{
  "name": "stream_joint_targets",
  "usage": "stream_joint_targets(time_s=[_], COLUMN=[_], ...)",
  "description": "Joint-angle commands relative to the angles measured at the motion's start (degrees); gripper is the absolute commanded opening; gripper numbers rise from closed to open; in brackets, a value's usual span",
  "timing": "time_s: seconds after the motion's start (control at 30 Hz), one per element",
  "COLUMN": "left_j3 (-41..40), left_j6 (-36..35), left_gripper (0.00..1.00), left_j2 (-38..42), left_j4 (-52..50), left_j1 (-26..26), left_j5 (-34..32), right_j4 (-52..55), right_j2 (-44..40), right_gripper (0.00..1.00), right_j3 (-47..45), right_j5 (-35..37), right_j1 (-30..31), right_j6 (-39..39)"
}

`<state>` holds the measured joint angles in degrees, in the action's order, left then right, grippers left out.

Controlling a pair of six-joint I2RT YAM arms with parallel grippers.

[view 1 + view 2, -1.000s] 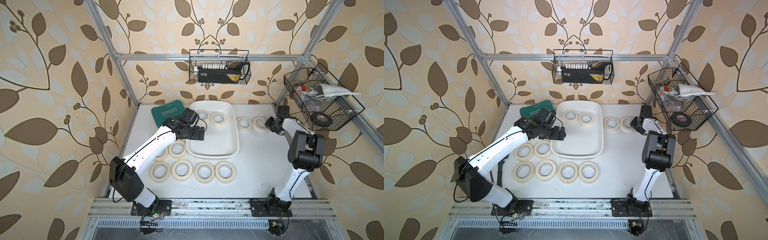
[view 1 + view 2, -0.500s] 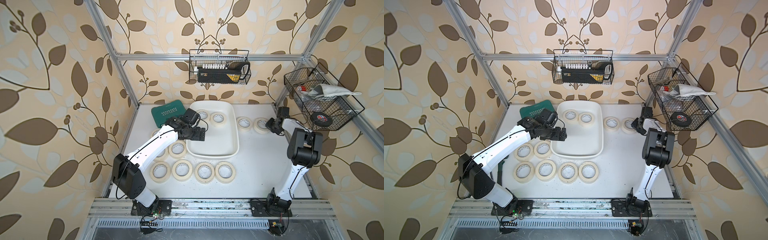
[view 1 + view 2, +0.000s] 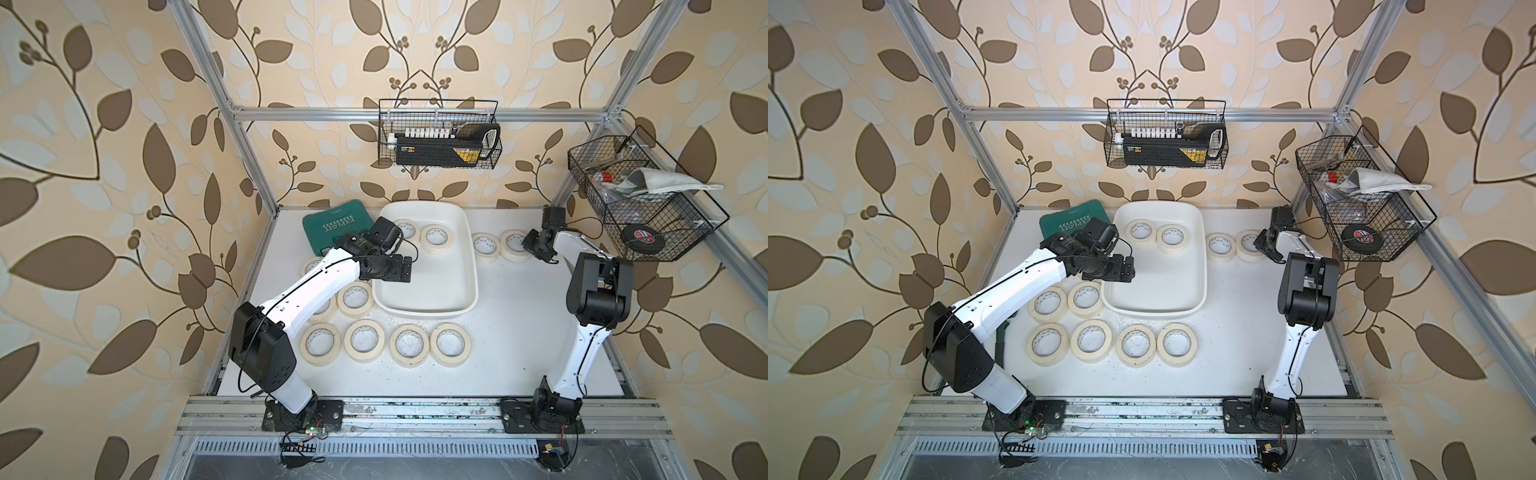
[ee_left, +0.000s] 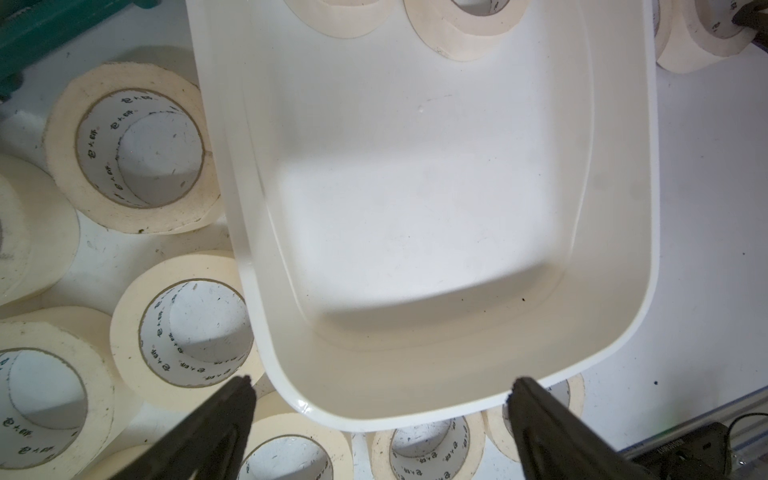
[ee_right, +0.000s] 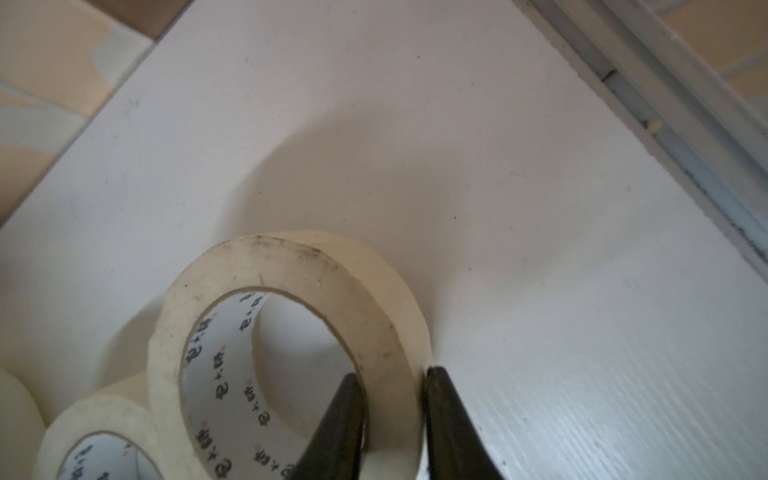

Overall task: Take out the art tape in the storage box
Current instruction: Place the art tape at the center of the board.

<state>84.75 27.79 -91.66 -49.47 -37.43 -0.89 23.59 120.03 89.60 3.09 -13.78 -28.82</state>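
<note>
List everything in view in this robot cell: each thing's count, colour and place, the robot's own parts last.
box: one, white, mid-table, toward the back.
tape in box: two, cream, at its far end.
tape on table: at least eight, cream; four in a front row, two right of the box, others by the left arm, partly hidden.
case: one, teal, back left corner.
baskets: two, black wire; back rail and right frame.
black roll: one, in the right basket.
cloth: one, pale grey, right basket.
table: one, white.
left gripper: black, open, over the box's left side.
right gripper: black, jaws astride a roll's wall, right of the box; grip unclear.
</note>
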Motion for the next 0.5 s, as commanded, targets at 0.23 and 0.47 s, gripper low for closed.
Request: stream_joint_targets(time_s=[0.23, 0.47], left_j3=[4.3, 6.9], left_j6=[1.4, 1.7], left_gripper=[0.99, 0.99], left_j2=[-1.7, -3.5], left_j4=[-1.1, -1.0], left_j1=[0.7, 0.7], left_j5=[0.5, 0.6], right_j4=[2.6, 5.5], right_j2=[-5.0, -12.0], right_gripper=[0.46, 0.47], right_j3=[0.5, -1.3], right_j5=[-0.3, -3.4], right_j1=[0.0, 0.1], right_j6=[0.9, 1.6])
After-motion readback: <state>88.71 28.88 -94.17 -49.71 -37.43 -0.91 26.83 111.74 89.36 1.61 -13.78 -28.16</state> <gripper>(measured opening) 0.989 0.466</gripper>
